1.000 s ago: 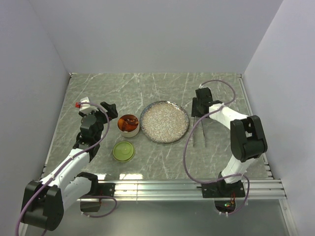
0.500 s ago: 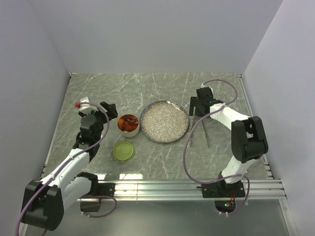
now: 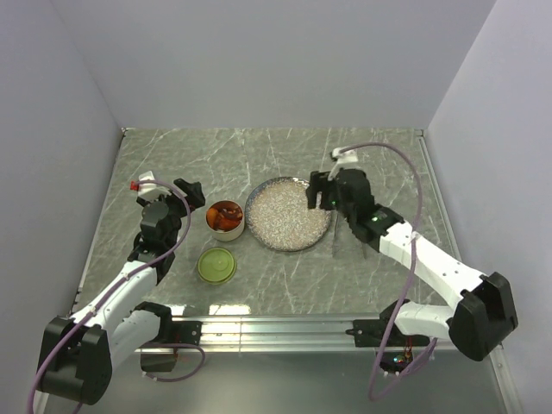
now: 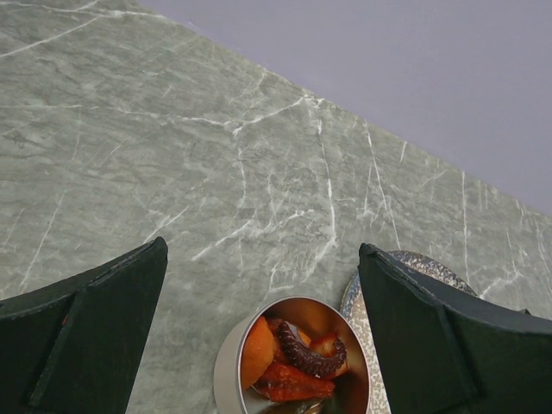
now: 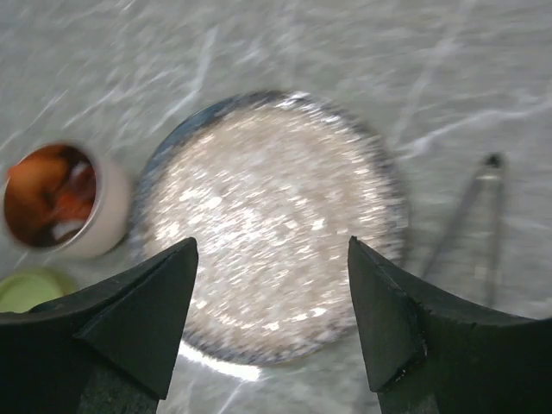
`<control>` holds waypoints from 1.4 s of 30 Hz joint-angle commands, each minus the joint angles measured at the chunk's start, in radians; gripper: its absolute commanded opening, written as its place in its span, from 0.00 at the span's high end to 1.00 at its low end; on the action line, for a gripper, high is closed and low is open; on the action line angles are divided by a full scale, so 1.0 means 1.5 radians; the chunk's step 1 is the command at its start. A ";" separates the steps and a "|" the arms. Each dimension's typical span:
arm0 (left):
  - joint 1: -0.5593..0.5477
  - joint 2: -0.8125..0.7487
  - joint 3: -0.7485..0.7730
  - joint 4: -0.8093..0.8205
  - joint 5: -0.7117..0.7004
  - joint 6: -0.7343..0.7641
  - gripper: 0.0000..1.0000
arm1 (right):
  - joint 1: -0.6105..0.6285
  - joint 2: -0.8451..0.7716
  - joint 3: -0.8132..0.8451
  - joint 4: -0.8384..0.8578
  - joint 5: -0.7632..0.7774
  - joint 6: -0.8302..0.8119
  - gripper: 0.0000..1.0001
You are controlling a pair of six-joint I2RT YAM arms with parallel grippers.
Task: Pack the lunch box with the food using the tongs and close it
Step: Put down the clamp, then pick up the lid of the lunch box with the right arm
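Your left gripper [image 4: 260, 250] hung with its jaws spread wide and nothing in them, well above the table [image 3: 172, 155] toward its left edge. The lunch box [image 3: 226, 216] stood upright and uncovered just ahead of those fingers, a little left of the table's middle. From the left wrist view it sat between the two fingertips but further out, untouched. The food [image 4: 289, 362], orange chunks and a dark curled strip, lay inside the tin.

The lid [image 3: 216, 265] lay flat on the table, just toward the near edge from the tin and apart from it. The plate [image 3: 288, 213] rested at the table's middle, its left rim just beside the tin; you could not tell whether the two touched.

Your right gripper [image 5: 269, 250] hovered above the right part of the plate, jaws released and holding nothing. The right wrist picture was blurred, yet both fingers stood clearly apart with the plate showing between them.

The tongs [image 3: 335, 240] lay on the table just right of the plate, on the side of the right edge, partly hidden under your right arm [image 3: 405, 250] in the top view. Their joined end pointed toward the far edge, and no finger was on them.
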 commanded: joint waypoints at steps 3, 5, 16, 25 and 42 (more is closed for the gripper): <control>0.003 -0.003 -0.006 0.021 -0.028 -0.017 0.00 | 0.106 0.053 -0.044 0.115 -0.084 0.017 0.26; 0.003 -0.003 -0.007 0.020 -0.037 -0.020 0.00 | 0.164 0.087 -0.047 0.159 -0.114 0.032 0.32; 0.004 -0.022 -0.022 0.025 -0.046 -0.023 0.01 | 0.333 0.386 0.127 0.190 -0.131 0.058 0.48; 0.003 -0.026 -0.026 0.029 -0.042 -0.023 0.01 | 0.357 0.452 0.172 0.194 -0.145 0.072 0.50; 0.004 -0.036 -0.029 0.028 -0.036 -0.024 0.01 | 0.391 0.523 0.217 0.111 -0.039 0.090 0.53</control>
